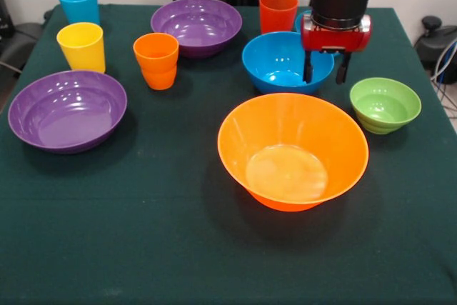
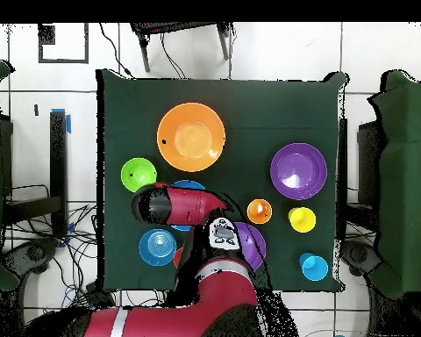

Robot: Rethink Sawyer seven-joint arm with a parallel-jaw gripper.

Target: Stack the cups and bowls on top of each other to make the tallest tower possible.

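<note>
My gripper (image 1: 325,69) hangs open over the right rim of the deep blue bowl (image 1: 282,62), one finger on each side of the rim, and nothing is gripped. The large orange bowl (image 1: 293,149) stands empty in front of it, and the small green bowl (image 1: 384,103) is to the right. Two purple bowls (image 1: 196,25) (image 1: 66,109) lie at back centre and left. The light blue cup (image 1: 78,3), yellow cup (image 1: 81,46), orange cup (image 1: 156,60) and red-orange cup (image 1: 278,11) stand apart. The translucent light blue bowl (image 2: 157,247) shows from overhead. No tower stands.
From overhead, my arm (image 2: 174,206) covers most of the deep blue bowl (image 2: 189,185) and part of one purple bowl (image 2: 253,247). The dark green tablecloth (image 1: 143,233) covers the whole table. Chairs and cables surround the table.
</note>
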